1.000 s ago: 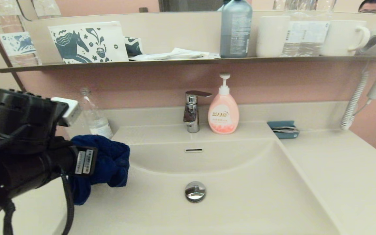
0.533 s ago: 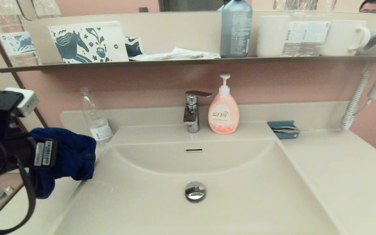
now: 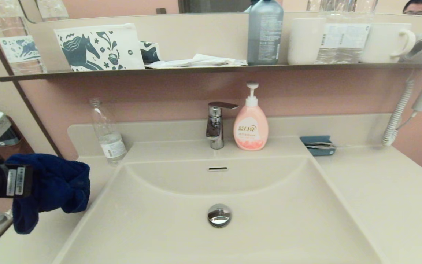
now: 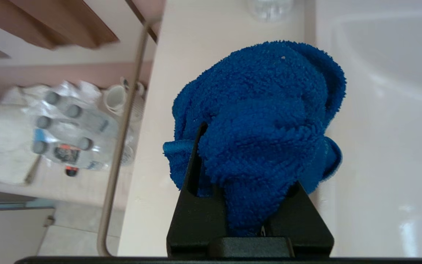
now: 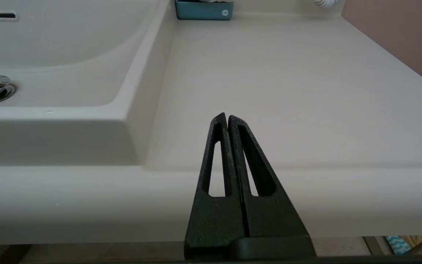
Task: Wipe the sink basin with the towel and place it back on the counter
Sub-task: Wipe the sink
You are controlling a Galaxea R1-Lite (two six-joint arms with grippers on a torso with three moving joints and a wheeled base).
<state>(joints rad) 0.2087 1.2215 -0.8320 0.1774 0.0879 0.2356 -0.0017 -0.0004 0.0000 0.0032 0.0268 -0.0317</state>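
Mostly hidden, the left end effector [image 4: 249,190] clamps the bunched towel [image 4: 262,121] above the counter [image 3: 42,242].

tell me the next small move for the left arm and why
Probably lower and release. The left gripper holds the bunched blue towel above the counter, left of the sink basin, so setting it down seems all that remains.

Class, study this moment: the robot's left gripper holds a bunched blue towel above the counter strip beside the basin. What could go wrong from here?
1. The counter strip beside the sink basin is narrow; the released towel might slip into the basin or off the outer edge.
2. The clear bottle stands close by; the left gripper could topple it.
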